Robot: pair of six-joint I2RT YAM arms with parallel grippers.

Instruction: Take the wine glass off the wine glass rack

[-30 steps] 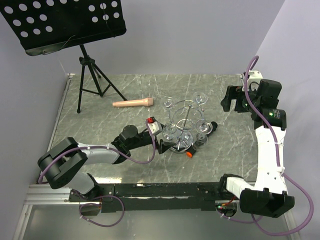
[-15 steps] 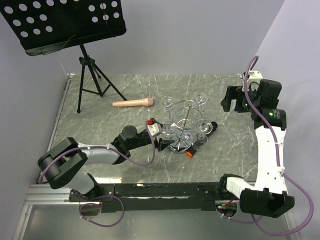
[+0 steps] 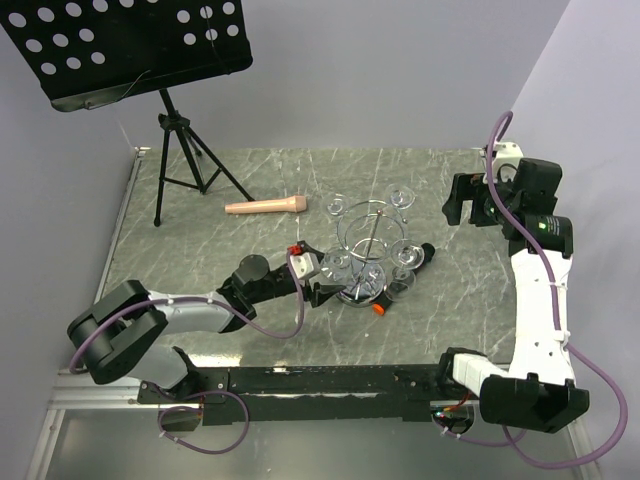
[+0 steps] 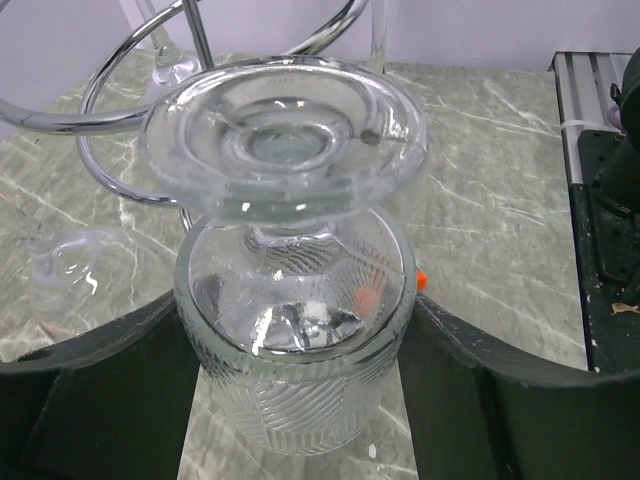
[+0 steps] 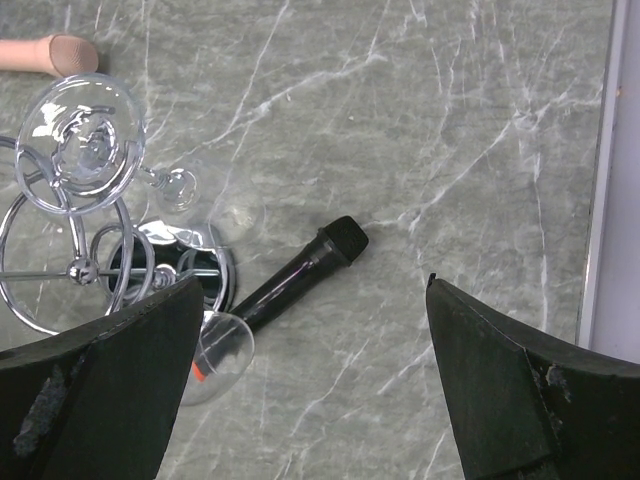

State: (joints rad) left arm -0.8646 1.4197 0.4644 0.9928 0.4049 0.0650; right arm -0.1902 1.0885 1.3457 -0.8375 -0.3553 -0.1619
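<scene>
Grey marbled tabletop (image 3: 450, 300), walls all around. Going left to right for you:

- Far left corner has a black perforated music stand on a tripod (image 3: 150, 50). A peach-coloured cylinder (image 3: 265, 207) lies flat just right of its legs.
- Your left gripper (image 3: 325, 289) reaches low across the table to the near-left side of the chrome wire wine glass rack (image 3: 372, 235). The wrist view shows it clamped on a clear ribbed wine glass (image 4: 300, 330), with one black finger (image 4: 110, 390) pressed against each side of the bowl.
- That glass hangs upside down with its round foot on top, right against the rack's curved wire arms. I can't tell whether the foot is hooked in them or just free of them.
- A few more clear glasses (image 3: 399, 197) hang around the ring.
- A black microphone with an orange bit (image 5: 300, 275) lies on the table by the rack's shiny disc base.
- Your right gripper (image 3: 462, 208) is up high at the far right, well apart from the rack. Its jaws are spread wide with nothing held between them.
</scene>
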